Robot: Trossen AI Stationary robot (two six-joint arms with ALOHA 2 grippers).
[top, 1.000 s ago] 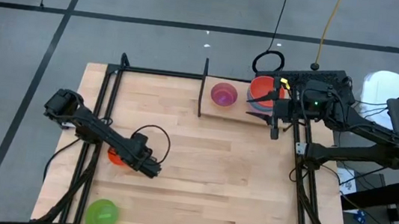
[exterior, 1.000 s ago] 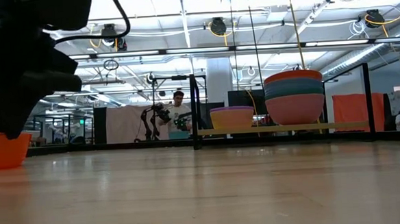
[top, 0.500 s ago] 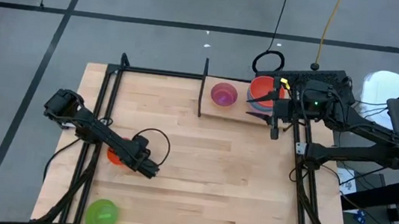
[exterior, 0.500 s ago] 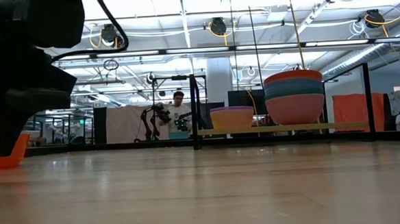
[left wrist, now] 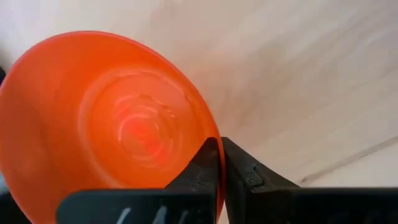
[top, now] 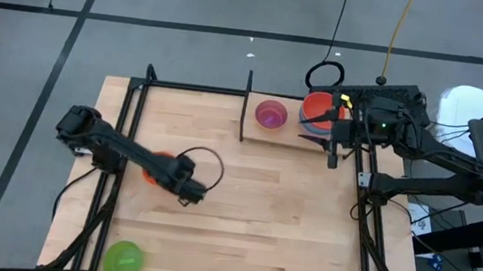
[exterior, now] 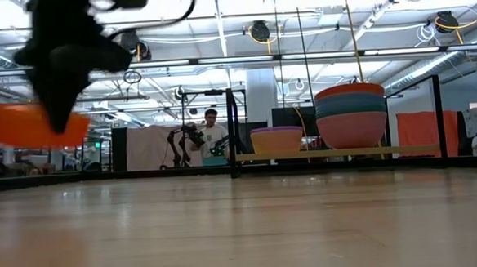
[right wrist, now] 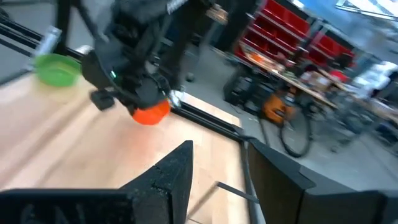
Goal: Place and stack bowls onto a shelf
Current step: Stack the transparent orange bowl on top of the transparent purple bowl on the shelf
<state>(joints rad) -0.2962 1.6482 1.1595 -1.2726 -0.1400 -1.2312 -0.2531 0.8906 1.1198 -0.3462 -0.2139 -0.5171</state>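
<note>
The left gripper (left wrist: 219, 168) is clamped on the rim of the orange bowl (left wrist: 106, 118), holding it clear above the table (exterior: 244, 231). A thin rim pinch could let the bowl swing or slip on the way to the shelf (top: 310, 136), which lies well ahead of it. The right gripper (right wrist: 217, 171), fingers apart, waits beside the stack of bowls (exterior: 351, 115) on the shelf.

Two bowl stacks (top: 270, 114) on the shelf (exterior: 338, 153) (rear right), not touching.
</note>
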